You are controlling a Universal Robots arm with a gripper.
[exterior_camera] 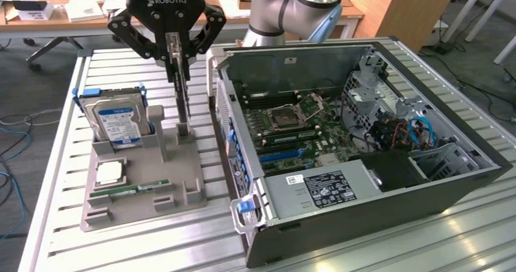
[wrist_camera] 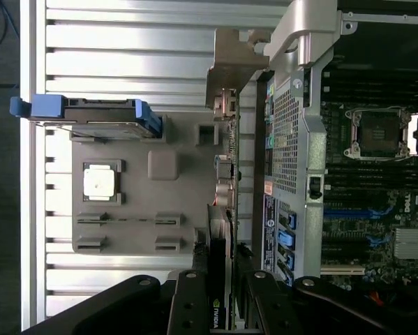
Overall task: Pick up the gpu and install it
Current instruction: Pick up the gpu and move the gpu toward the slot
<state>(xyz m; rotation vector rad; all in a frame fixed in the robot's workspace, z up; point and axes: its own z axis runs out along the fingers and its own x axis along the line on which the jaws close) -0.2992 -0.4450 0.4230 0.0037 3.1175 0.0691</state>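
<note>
Exterior view first: the black gripper (exterior_camera: 179,74), marked ROBOTIQ in white, pinches the gpu (exterior_camera: 185,106) by its upper edge, fingers pressed against both flat faces. The card hangs edge-on and upright over the grey parts stand (exterior_camera: 153,190), just beside the open computer case (exterior_camera: 463,124). Its lower end is at a slotted post, and I cannot tell if they touch. On the stand, the hard drive (exterior_camera: 115,122) wears a blue-white label too small to read. The power supply (exterior_camera: 322,190) in the case carries a black sticker of fine print. In the wrist view, the card's edge shows what looks like an NVIDIA mark.
</note>
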